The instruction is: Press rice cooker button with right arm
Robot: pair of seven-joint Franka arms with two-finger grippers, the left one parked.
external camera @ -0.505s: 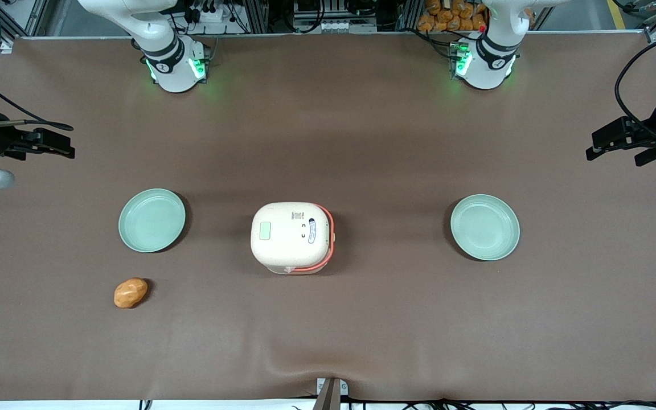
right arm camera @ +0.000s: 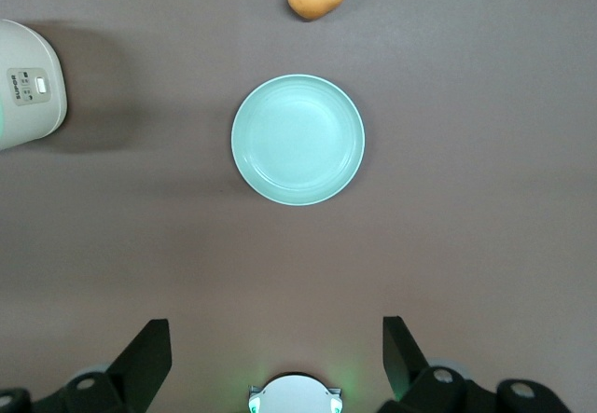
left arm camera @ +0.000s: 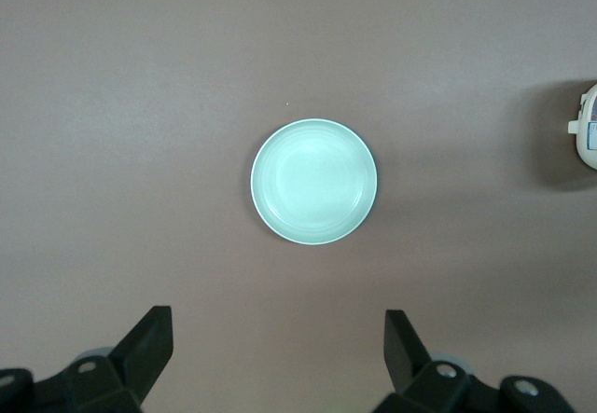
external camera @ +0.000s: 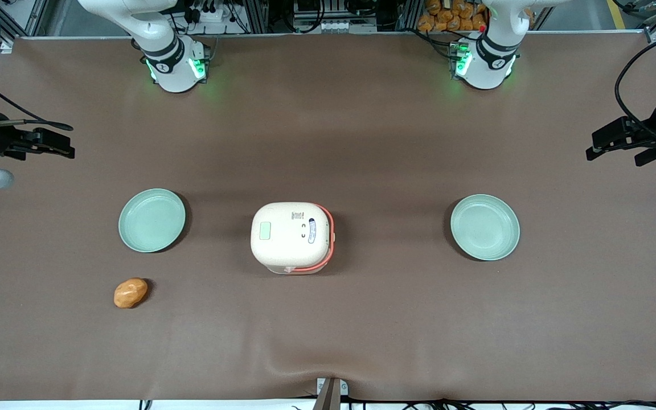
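- Two fingers of your tool (right arm camera: 276, 362) stand spread wide apart with nothing between them; it hangs high over a pale green plate (right arm camera: 298, 139) toward the working arm's end of the desk (external camera: 362, 142).
- The rice cooker (external camera: 292, 237) sits mid-desk, lid shut, well apart from the tool, so you must travel sideways toward the parked arm's end.
- The right wrist view cuts the cooker off, and which panel mark is the button is probably unclear.

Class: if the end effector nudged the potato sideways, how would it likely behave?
The potato looks rounded and lumpy, so it would probably roll or wobble unevenly. It seems firm, not floppy. The open end effector hangs above a green plate.
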